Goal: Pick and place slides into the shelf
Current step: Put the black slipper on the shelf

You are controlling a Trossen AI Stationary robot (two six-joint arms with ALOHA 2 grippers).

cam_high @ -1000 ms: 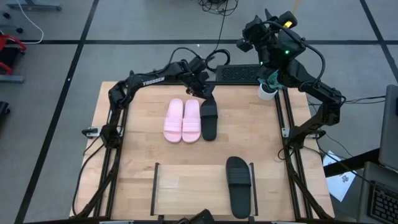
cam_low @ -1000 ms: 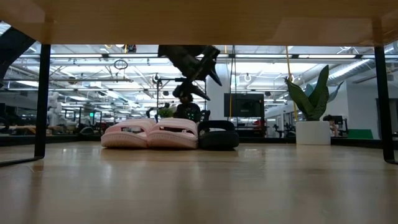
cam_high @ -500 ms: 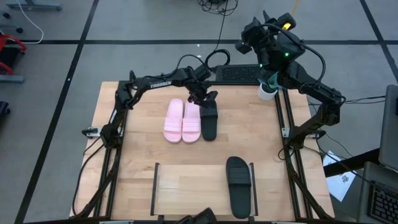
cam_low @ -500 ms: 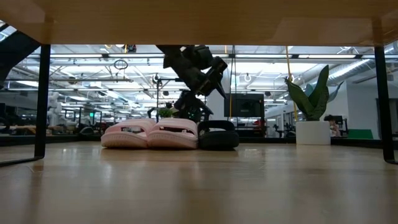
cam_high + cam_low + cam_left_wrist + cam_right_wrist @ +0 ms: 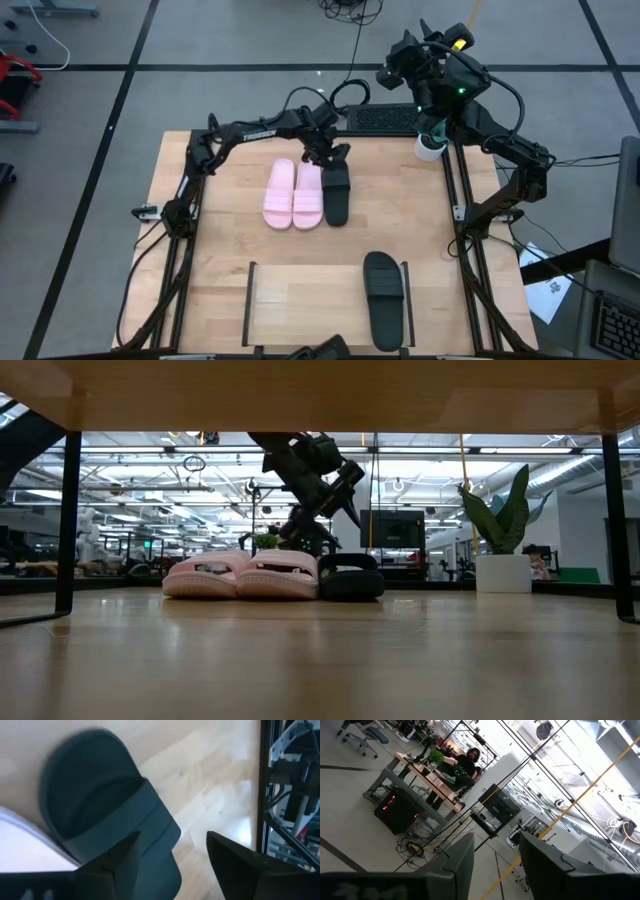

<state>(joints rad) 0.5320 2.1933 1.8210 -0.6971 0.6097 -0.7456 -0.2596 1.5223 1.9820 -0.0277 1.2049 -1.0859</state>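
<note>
The left claw (image 5: 331,158) hangs low over the far end of the matte black slide (image 5: 336,194) that lies on the pale wooden table (image 5: 220,240). Its two dark, blocky fingers (image 5: 130,862) stand spread, one of them just over the broad, smooth strap and the other out over bare wood beside the slide; I can't tell whether either one touches it. That slide has a rounded toe and a soft, rubbery look with no sheen.

Pressed against its side is the pale pink pair (image 5: 294,193), two chunky, rounded slides lying side by side and touching, so the three make one tidy row near the middle of the table.

The other black slide (image 5: 385,298) lies well apart from them, on the shelf (image 5: 300,305), a flat light-wood board at the near edge of the table with thin black metal rails at its ends. It sits at the shelf's right end, just beside the rail.

The right claw (image 5: 495,862) is raised off beyond the table's far right corner, its fingers apart with nothing between them, near a small white pot (image 5: 429,147) with a green plant.
</note>
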